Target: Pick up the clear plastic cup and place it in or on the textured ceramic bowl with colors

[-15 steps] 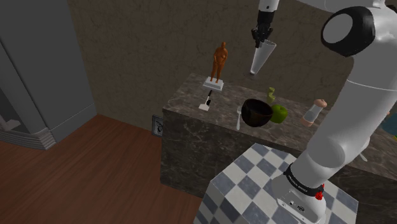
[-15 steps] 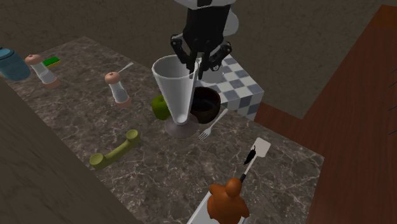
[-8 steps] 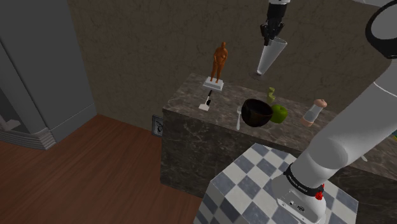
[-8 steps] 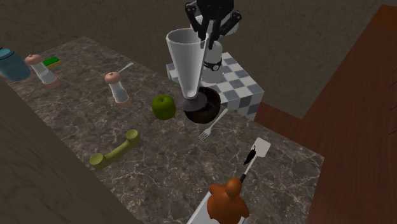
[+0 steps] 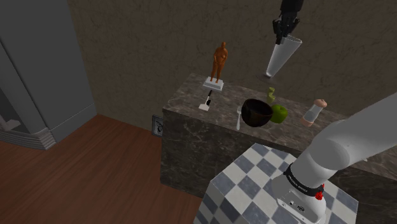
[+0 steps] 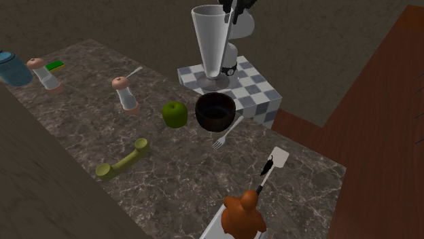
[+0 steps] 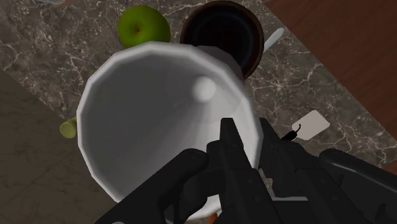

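Two-finger pinch on the rim of a tall, clear, cone-shaped cup (image 5: 281, 56) (image 6: 210, 41) (image 7: 153, 114) by the all-black gripper (image 5: 278, 39) (image 6: 234, 10) (image 7: 251, 143): one finger inside the wall, the other outside, closed tight on it. Hangs upright below the fingers, wide mouth up at the gripper, narrow foot down, touching nothing else. Held high in the air, well above the dark veined stone counter (image 5: 191, 95) (image 6: 170, 176). Down on that counter, a round dark-brown bowl (image 5: 257, 112) (image 6: 215, 112) (image 7: 222, 32), hollow and dark inside, with a green apple (image 5: 279, 114) (image 6: 174, 113) (image 7: 143, 27) just beside it and a pale fork (image 5: 239, 118) (image 6: 227, 133) at its other side. Looking along the gripper, cup rim overlapping the bowl's edge, cup foot off to one side of the bowl's opening rather than over its middle. In the shoulder view, cup a little to that view's right of the bowl. Farther along the counter, a white spatula with a black handle (image 5: 207, 102) (image 6: 274, 163) (image 7: 308, 125) and an orange figurine (image 5: 219, 62) (image 6: 243, 214) on a white base.
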`<action>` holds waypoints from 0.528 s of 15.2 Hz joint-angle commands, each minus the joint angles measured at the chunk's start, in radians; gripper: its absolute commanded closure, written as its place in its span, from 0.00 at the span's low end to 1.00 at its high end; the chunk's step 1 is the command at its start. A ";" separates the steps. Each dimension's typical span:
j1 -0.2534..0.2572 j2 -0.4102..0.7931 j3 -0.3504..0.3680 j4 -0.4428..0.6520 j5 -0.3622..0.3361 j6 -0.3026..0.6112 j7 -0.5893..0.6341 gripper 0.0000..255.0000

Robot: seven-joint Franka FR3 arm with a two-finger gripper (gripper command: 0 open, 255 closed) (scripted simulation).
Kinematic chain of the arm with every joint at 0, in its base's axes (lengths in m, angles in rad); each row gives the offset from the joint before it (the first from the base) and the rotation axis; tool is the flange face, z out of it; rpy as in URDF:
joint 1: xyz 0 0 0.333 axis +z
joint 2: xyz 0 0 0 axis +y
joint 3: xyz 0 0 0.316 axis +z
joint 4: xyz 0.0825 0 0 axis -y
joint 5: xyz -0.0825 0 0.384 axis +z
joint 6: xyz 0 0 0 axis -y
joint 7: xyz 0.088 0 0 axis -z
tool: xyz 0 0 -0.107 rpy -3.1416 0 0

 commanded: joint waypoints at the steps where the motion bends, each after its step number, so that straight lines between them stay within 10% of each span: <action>1: 0.008 -0.070 0.028 -0.031 -0.001 -0.044 0.030 1.00; 8: 0.007 -0.110 0.025 -0.165 -0.003 0.048 0.048 1.00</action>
